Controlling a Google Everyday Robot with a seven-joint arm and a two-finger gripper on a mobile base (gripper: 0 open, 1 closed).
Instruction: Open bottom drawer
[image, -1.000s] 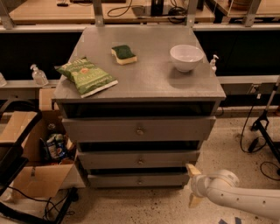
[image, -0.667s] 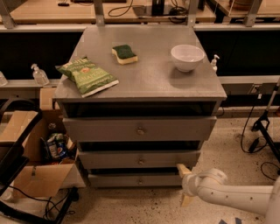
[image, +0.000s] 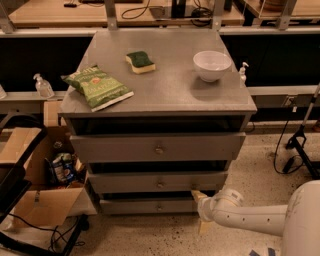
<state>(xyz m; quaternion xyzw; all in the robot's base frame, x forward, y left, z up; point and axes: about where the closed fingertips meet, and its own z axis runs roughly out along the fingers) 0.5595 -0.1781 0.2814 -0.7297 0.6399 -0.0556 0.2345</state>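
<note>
The grey cabinet (image: 165, 95) has three drawers stacked below its top. The bottom drawer (image: 135, 206) has the slimmest front and a small round knob (image: 159, 205) at its centre; it sits pushed in. My gripper (image: 201, 212) is low at the right end of the bottom drawer's front, coming in from the right on a white arm (image: 250, 220). Its two tan fingers (image: 198, 196) stand apart, one above the other, holding nothing. It is to the right of the knob and not touching it.
On the cabinet top lie a green chip bag (image: 97, 87), a sponge (image: 140, 61) and a white bowl (image: 212, 64). Open cardboard boxes (image: 37, 200) and cables sit on the floor at left. A black stand (image: 300, 145) is at right.
My gripper has moved left along the floor, from beside the cabinet's right corner to the right end of the bottom drawer's front. The drawers have not moved.
</note>
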